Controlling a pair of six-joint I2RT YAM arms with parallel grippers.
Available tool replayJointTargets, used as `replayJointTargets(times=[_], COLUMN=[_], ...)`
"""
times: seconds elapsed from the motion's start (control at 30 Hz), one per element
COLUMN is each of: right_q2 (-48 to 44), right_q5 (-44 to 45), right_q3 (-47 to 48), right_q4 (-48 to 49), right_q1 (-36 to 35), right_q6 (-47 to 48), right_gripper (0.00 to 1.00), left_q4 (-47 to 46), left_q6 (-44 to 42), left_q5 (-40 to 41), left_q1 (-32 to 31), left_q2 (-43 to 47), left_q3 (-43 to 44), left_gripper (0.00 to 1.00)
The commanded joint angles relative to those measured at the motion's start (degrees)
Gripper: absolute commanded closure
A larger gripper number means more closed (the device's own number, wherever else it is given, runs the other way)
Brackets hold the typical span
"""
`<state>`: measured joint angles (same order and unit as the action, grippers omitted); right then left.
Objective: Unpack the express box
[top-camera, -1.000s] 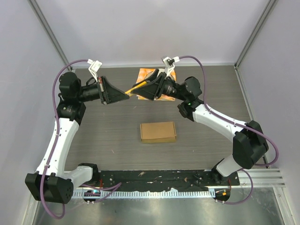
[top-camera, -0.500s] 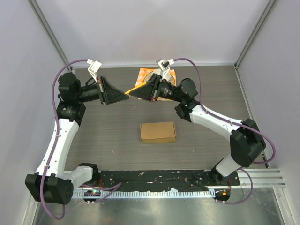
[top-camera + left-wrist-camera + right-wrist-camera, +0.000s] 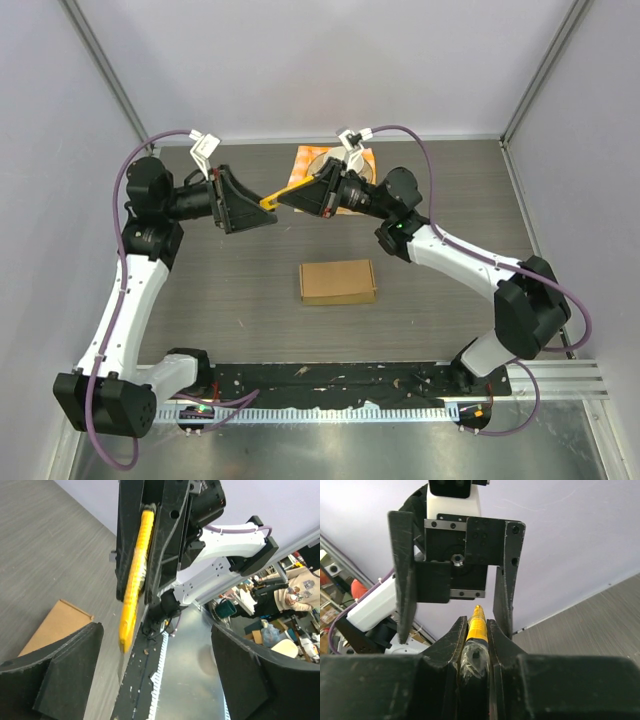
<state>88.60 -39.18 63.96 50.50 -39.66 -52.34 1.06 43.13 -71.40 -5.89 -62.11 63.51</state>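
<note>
Grey wood-grain table (image 3: pixel 200 300), 2 arms meeting in the air behind the box

Brown cardboard, the express box (image 3: pixel 338 282) lies flat at mid-table, nearer the arm bases than either claw and touched by neither. Behind it, by the far wall, an orange checkered cloth (image 3: pixel 304 158) shows partly under the right arm. Above the table between box and cloth the 2 claws face each other tip to tip. The right gripper (image 3: pixel 476 622) is clenched on a slim yellow tool (image 3: pixel 135 575), whose free end pokes out toward the other claw. The left gripper (image 3: pixel 156 630) is released, its fingers (image 3: pixel 65 670) spread wide to either side of that yellow tip without touching it.
</note>
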Motion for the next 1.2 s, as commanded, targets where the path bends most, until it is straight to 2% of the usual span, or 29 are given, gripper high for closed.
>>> replayJointTargets(times=[0.0,0.17,0.2,0.23,0.27,0.33,0.37,0.4,0.43,0.47,0.5,0.6,0.67,0.87,1.07,1.17], right_q2=[-6.7,-12.6,-15.6,-17.1,-18.7,-21.8,-22.6,-23.2,-24.4,-24.9,-25.3,-26.0,-25.7,-22.2,-20.4,-20.1], right_q5=[1.8,1.7,2.2,5.5,7.7,15.2,18.2,21.0,23.5,29.5,32.0,42.6,46.9,49.6,48.1,47.3], right_q3=[-0.7,-3.0,-3.3,-3.2,-2.6,-2.4,-2.7,-3.1,-3.8,-5.5,-6.5,-9.6,-11.0,-12.5,-15.0,-16.1], right_q4=[-5.5,-15.7,-18.5,-27.1,-31.7,-42.0,-44.3,-46.3,-48.5,-49.0,-49.2,-49.4,-48.9,-46.5,-44.8,-44.6], right_q1=[1.2,2.9,3.4,3.5,3.5,3.5,3.5,3.5,3.5,3.6,3.6,3.8,3.9,3.9,4.1,4.2], right_q6=[7.8,14.2,16.6,19.7,26.3,31.7,35.2,36.5,37.5,38.0,38.7,38.6,38.5,38.1,37.2,37.0], right_gripper=[0.99,0.99,0.99,0.99,0.99,0.99,0.99,0.99,0.99,0.99,0.99,0.99,0.99,0.99,0.99,0.99], left_q4=[8.7,17.9,27.0,32.4,36.4,43.2,44.4,45.2,44.5,43.2,41.3,42.1,42.8,41.1,37.1,34.1], left_q6=[-5.2,-14.9,-25.6,-31.5,-37.1,-48.1,-50.9,-53.3,-56.2,-56.8,-57.6,-59.2,-64.3,-73.0,-74.5,-74.7], left_q5=[-3.7,-2.7,-1.0,1.0,7.1,17.6,23.4,35.7,41.1,45.7,52.3,57.0,61.3,70.7,70.9,73.9], left_q1=[-0.1,0.1,0.2,0.1,-0.5,-3.1,-8.2,-11.5,-14.9,-21.3,-23.8,-27.9,-32.7,-45.0,-49.8,-50.3], left_q2=[-0.7,-1.9,-2.5,-2.8,-3.0,-2.9,-2.8,-2.3,-1.0,-0.2,0.1,-2.2,-4.1,-9.3,-15.2,-16.6], left_q3=[3.4,6.7,7.8,10.4,10.8,10.3,9.5,8.4,4.9,3.0,1.5,0.0,-0.4,-2.1,-2.8,-3.6], left_gripper=[0.03,0.0,0.0,0.0,0.0,0.0,0.0,0.0,0.0,0.0,0.0,0.0,0.0,0.0,0.0,0.0])
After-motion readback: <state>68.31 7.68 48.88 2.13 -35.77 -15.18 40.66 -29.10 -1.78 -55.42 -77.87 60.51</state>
